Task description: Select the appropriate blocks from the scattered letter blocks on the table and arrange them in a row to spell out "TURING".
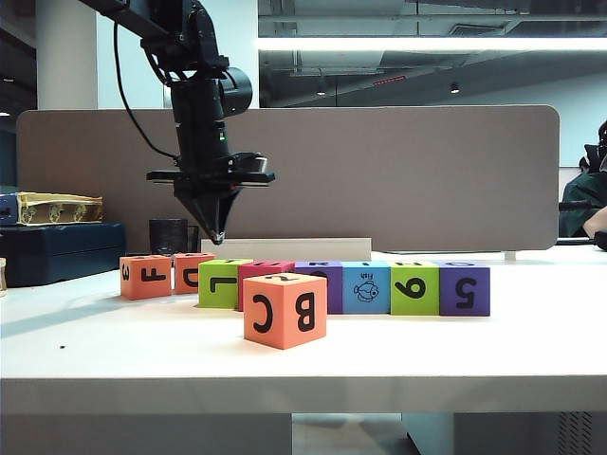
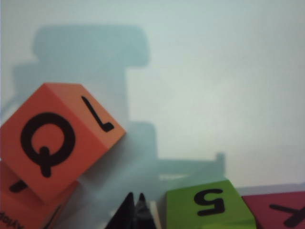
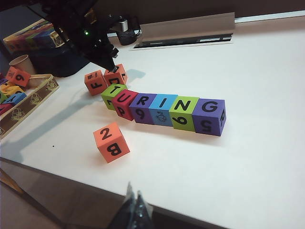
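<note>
I see the left gripper (image 1: 218, 237) clenched empty above the row (image 3: 164, 109) spelling TURING; right gripper (image 3: 135, 198) clenched, off-table

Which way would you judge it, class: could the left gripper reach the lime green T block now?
Probably yes: the shut left gripper hangs just above the lime green T block, nothing lying between them.

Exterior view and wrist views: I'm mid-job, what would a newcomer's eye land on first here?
First, the row of six blocks mid-table, whose tops read TURING. Next, the left gripper, shut and empty, hanging above the row's left end near the two orange blocks. Then the lone orange "B C" cube in front of the row; the right gripper is shut, back at the table's near edge.
</note>
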{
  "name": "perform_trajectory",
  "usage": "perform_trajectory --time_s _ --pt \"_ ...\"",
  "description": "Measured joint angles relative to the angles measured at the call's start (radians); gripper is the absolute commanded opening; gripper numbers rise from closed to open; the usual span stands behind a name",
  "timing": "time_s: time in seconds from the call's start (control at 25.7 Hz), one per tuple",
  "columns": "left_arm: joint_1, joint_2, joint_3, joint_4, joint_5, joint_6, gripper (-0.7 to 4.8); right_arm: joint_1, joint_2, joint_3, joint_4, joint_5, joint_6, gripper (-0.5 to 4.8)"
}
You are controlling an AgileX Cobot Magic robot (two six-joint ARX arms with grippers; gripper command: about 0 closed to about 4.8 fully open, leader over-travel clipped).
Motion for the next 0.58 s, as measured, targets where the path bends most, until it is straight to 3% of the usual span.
perform_trajectory --time_s 0.27,0.58 --pt "-0.002 0.019 -0.043 -0.004 0.074 0.001 -0.06 0.0 0.0 0.0 0.0 0.0 0.0 -0.01" --pt "-0.002 0.024 -0.05 -0.055 0.076 0.0 -0.06 0.0 0.0 0.0 0.0 0.0 0.0 -0.01"
